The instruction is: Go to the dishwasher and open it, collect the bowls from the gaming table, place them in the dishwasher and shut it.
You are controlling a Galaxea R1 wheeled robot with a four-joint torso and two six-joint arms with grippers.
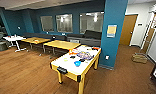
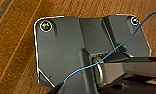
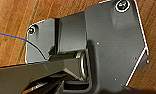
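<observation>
Drive squarely up to the gaming bench – dark bowls near the boxes – pincer states: cannot tell.

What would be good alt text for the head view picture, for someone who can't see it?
A white-topped gaming table with yellow edges and legs stands on a wooden floor beside a teal pillar, strewn with colourful items and small dark bowls. Plain yellow tables and teal walls with windows lie behind.

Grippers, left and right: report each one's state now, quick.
Left gripper: cannot be told; the left wrist view gives no look at it.
Right gripper: cannot be told, same in the right wrist view.
</observation>
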